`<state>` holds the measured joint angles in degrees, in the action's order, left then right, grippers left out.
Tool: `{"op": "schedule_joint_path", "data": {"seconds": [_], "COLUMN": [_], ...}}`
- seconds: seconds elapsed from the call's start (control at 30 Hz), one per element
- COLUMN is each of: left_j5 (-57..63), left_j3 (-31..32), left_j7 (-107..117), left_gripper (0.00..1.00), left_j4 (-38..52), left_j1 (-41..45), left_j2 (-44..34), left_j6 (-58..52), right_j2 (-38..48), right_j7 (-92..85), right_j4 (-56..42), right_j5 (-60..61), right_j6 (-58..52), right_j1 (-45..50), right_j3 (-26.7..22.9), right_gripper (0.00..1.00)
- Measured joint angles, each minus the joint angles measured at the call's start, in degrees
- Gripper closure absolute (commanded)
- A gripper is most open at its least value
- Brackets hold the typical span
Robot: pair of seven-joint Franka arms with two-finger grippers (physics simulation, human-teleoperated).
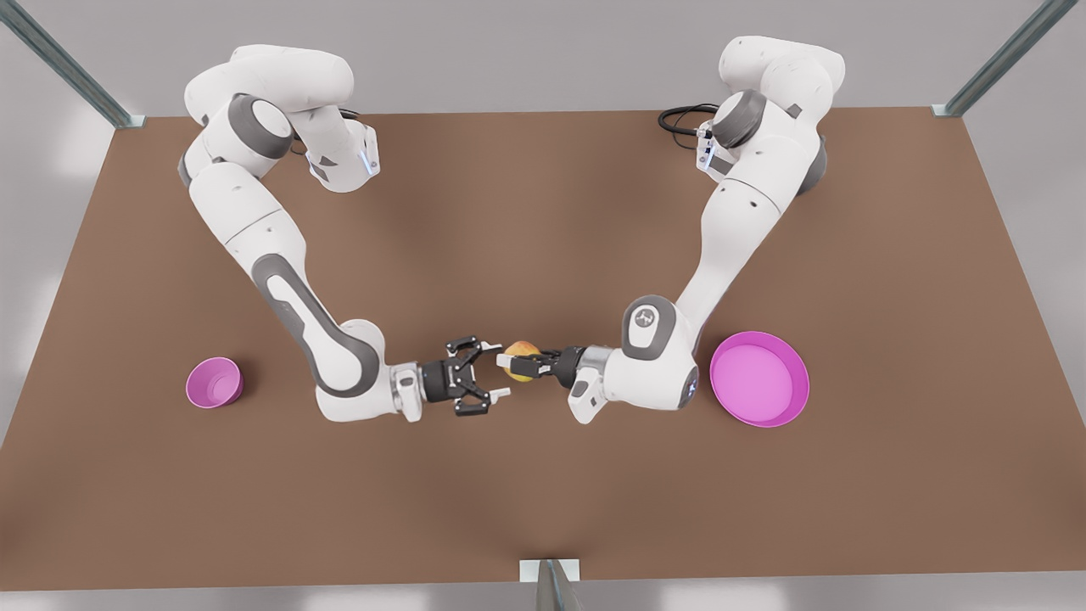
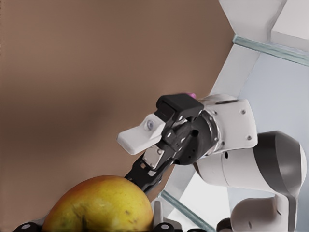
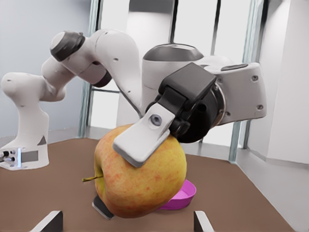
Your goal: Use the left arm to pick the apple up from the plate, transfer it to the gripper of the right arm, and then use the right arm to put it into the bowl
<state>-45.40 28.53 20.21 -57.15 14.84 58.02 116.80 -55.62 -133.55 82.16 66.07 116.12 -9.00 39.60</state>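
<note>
The yellow, red-blushed apple hangs above the table's middle, clear of the plate. My left gripper, slim and black, reaches in from the front view's right and is shut on the apple. One white pad lies across the apple's upper side. My right gripper faces it from the front view's left, open and splayed, fingertips just short of the apple. The left wrist view shows that right gripper beyond the apple. The small deep pink bowl sits on the table at the front view's left.
The brown table spreads wide behind and in front of both grippers. Metal frame posts stand at the table's corners and at its front edge. The pink plate lies behind the apple in the right wrist view.
</note>
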Motion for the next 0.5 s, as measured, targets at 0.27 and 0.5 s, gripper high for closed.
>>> {"op": "schedule_joint_path", "data": {"seconds": [0.27,0.5], "left_j5": [-0.1,-0.1], "left_j3": [0.0,0.0], "left_j7": [0.3,0.5], "left_gripper": [0.28,0.28], "left_j4": [-0.1,-0.1], "left_j1": [-0.5,-0.3], "left_j2": [0.0,0.0], "left_j6": [-1.4,-1.7], "right_j2": [-0.7,-1.0], "right_j7": [-2.9,-4.4], "right_j4": [-0.4,-0.5], "right_j5": [0.9,1.6], "right_j6": [1.6,2.6], "right_j1": [0.8,1.1], "right_j3": [0.1,1.0], "right_gripper": [0.0,0.0]}}
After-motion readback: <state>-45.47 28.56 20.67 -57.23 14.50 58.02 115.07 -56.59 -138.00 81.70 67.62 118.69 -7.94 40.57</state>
